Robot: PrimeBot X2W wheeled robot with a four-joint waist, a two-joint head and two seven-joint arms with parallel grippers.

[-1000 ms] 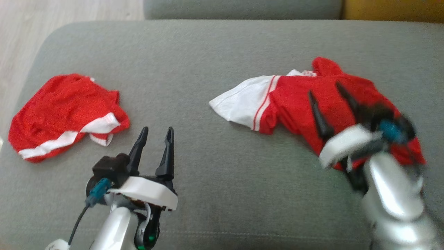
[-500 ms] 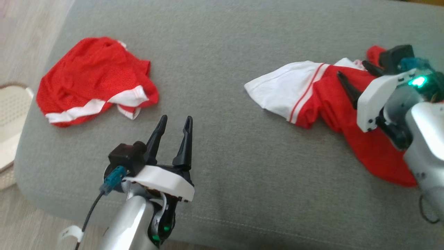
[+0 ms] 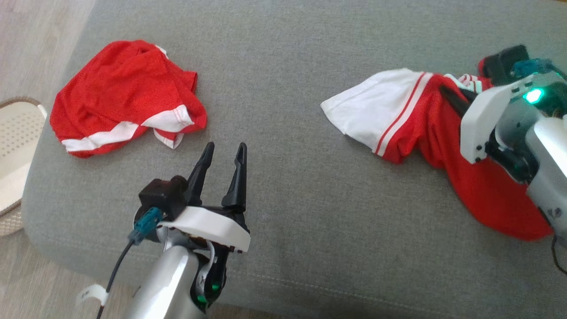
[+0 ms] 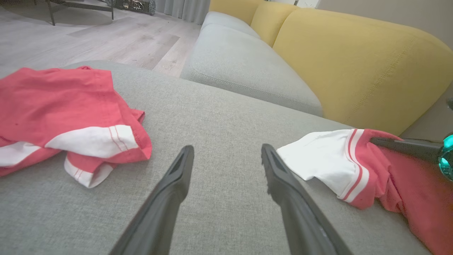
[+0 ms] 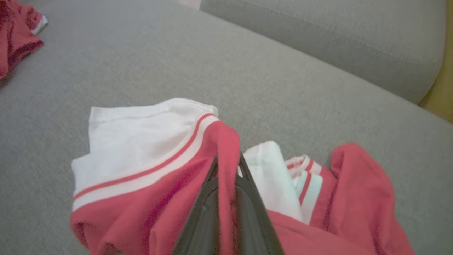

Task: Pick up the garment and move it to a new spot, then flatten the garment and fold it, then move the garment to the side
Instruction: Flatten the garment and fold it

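A red garment (image 3: 412,128) with a white sleeve and red stripes lies crumpled on the right of the grey couch cushion (image 3: 292,186). My right gripper (image 3: 452,94) is at its upper middle, shut on a pinched fold of the red cloth. The right wrist view shows the garment (image 5: 152,166) with that fold squeezed between the fingers of the right gripper (image 5: 228,159). My left gripper (image 3: 225,148) hovers open over bare cushion at the lower left. In the left wrist view the left gripper (image 4: 227,148) holds nothing, with the garment (image 4: 354,166) to its right.
A second red cloth with white bands (image 3: 119,93) lies bunched at the cushion's far left. A white perforated basket (image 3: 17,133) stands on the floor beyond the cushion's left edge. A yellow backrest (image 4: 354,63) and another grey seat (image 4: 240,67) lie behind.
The head camera has tilted and shifted. My right gripper moved onto the garment's upper part and closed on a fold of red cloth. The left gripper stays open in place.
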